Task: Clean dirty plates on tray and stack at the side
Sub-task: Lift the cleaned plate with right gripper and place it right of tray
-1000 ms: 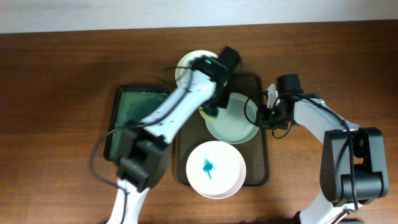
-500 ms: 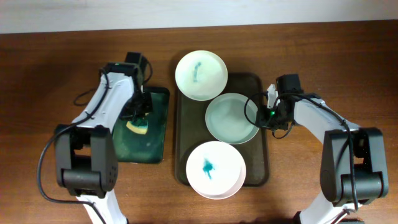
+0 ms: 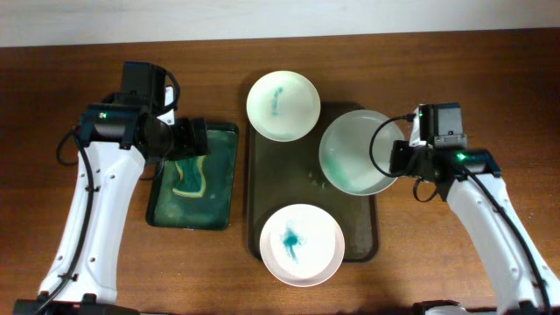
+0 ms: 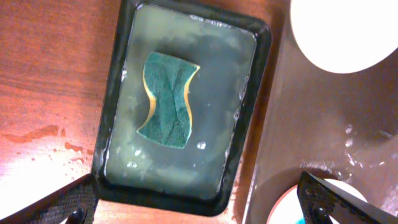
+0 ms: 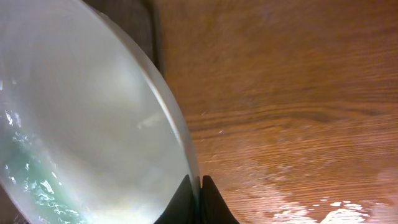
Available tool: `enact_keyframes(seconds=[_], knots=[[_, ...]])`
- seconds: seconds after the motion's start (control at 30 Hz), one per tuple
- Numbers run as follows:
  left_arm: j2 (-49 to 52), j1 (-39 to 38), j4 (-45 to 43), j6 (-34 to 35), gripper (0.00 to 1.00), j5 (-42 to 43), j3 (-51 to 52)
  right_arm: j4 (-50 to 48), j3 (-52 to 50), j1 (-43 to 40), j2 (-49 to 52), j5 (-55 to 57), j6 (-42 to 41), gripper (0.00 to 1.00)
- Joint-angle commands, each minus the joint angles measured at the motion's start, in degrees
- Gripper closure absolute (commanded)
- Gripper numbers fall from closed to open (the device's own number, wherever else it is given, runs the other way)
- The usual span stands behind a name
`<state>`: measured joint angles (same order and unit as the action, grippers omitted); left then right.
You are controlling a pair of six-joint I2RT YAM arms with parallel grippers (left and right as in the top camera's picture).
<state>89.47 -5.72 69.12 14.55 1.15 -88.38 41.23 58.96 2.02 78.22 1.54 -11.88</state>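
A narrow green tray (image 3: 214, 201) of water sits just left of the dark olive tray (image 3: 280, 175). One yellow-and-green sponge (image 4: 168, 99) lies in it, and water droplets (image 3: 319, 179) speckle the olive tray's bare middle. There are three white plates in all. Two are teal-smeared: the far plate (image 3: 282, 105) overhangs the tray's back rim and the near plate (image 3: 302, 243) its front rim. The third, a wet plate (image 3: 359, 150), juts past the right rim over the tabletop (image 3: 455, 79). The right gripper (image 5: 199, 200) is pinched tight on this plate's rim. The left gripper (image 3: 194, 140) hangs over the green tray, jaws spread wide and empty. Half a second ago the wet plate lay inside the tray, and the left gripper was down on the sponge.
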Motion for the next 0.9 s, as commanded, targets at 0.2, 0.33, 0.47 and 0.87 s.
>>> enact_keyframes(seconds=[0.2,0.33,0.47,0.87], knots=[[-0.5,0.0,0.4,-0.1,0.00,0.6,-0.1,-0.1,0.3,26.5,-2.4,43.3,-0.9,0.96],[-0.5,0.0,0.3,-0.1,0.00,0.6,-0.1,-0.1,0.3,35.8,-2.4,50.4,-0.8,0.96],[-0.5,0.0,0.3,-0.1,0.01,0.6,-0.1,-0.3,0.3,41.9,-2.4,60.6,-0.3,0.96],[-0.5,0.0,0.3,-0.1,0.00,0.6,-0.1,-0.5,0.3,44.5,-2.4,62.6,2.6,0.96]])
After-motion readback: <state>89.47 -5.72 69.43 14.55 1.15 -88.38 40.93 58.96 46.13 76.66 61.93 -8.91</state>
